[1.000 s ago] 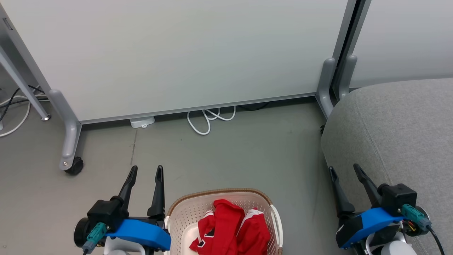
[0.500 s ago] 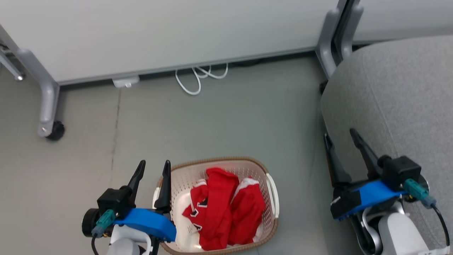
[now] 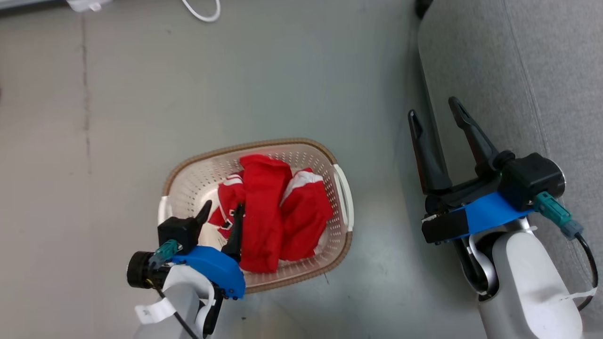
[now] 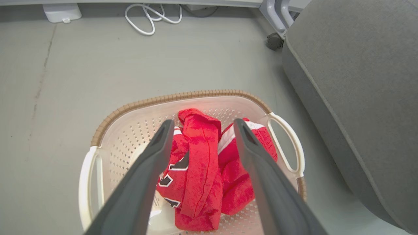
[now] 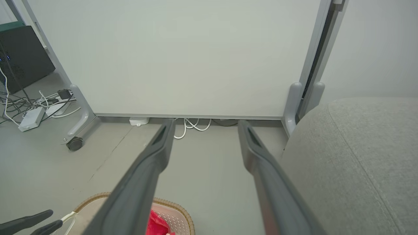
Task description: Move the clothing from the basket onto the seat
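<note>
Floor (image 3: 292,80), grey and matt, spreads under both tools. Next in size is the seat (image 3: 541,70), a light-grey upholstered cushion with a seam line. It lies to the right of the right tool (image 3: 434,107) and partly beneath it, so that one finger hangs over the fabric and the other over the floor just beside the seat's edge. In the right wrist view a pale panel (image 5: 183,55) on grey legs stands well ahead of that tool's fingertips.

The basket (image 3: 245,145), cream-white with perforated sides and a brown woven-look rim, stands on the floor under and ahead of the left tool (image 3: 224,205). It is well to the left of the right tool and apart from the seat. The clothing (image 3: 264,207), bright red with white stripes and dark printed marks, lies bunched inside the basket. In the left wrist view we see it between and beyond the left tool's two fingers, whose tips fall within the line of the rim. We cannot tell whether those tips touch the fabric.

The left tool's fingers are spread wide and clasp nothing; the right tool's are likewise spread wide and empty. Far ahead of the left tool a looped white cable (image 4: 147,19) lies on the floor, with a small white box (image 4: 62,11) near it.
</note>
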{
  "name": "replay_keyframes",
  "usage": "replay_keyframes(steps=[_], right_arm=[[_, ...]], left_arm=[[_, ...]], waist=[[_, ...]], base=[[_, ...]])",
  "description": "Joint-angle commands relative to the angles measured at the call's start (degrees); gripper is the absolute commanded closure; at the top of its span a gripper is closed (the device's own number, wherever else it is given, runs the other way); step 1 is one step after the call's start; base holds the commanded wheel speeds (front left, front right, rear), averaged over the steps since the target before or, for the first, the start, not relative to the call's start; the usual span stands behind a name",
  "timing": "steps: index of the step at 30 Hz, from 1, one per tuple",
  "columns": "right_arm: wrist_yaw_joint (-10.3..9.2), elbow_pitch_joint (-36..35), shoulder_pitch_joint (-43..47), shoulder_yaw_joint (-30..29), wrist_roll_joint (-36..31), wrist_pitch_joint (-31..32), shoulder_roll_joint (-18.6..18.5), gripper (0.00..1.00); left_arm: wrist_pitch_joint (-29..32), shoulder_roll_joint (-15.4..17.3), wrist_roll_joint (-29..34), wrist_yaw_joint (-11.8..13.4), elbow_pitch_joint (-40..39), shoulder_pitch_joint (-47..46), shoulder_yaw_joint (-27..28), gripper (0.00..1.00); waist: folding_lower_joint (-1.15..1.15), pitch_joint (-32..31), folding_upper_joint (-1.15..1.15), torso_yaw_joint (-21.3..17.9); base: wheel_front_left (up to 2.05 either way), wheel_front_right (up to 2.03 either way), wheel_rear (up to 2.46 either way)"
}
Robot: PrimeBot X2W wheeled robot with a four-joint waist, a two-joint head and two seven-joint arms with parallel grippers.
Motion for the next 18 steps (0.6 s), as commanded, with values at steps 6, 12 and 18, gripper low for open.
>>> replay_keyframes(steps=[6, 12, 18], right_arm=[[0.03, -2.5, -2.6, 1.2, 1.2, -0.7, -0.2, 0.0], [0.03, -5.0, -3.9, 1.9, 1.7, -1.2, -0.2, 0.0], [0.03, -6.0, -4.9, 3.2, 3.0, -2.2, -0.2, 0.0]], left_arm=[[-0.2, 0.1, -2.2, -0.3, 8.9, -6.4, -3.3, 0.0], [-0.2, 0.6, -3.1, -0.3, 15.1, -11.5, -4.0, 0.0], [-0.2, 2.0, -3.5, -0.3, 19.1, -16.0, -3.3, 0.0]], waist=[[-0.02, 9.1, 0.0, -4.3], [-0.02, 14.4, 0.0, -5.8], [-0.02, 18.7, 0.0, -7.2]], base=[[0.0, 0.0, 0.0], [0.0, 0.0, 0.0], [0.0, 0.0, 0.0]])
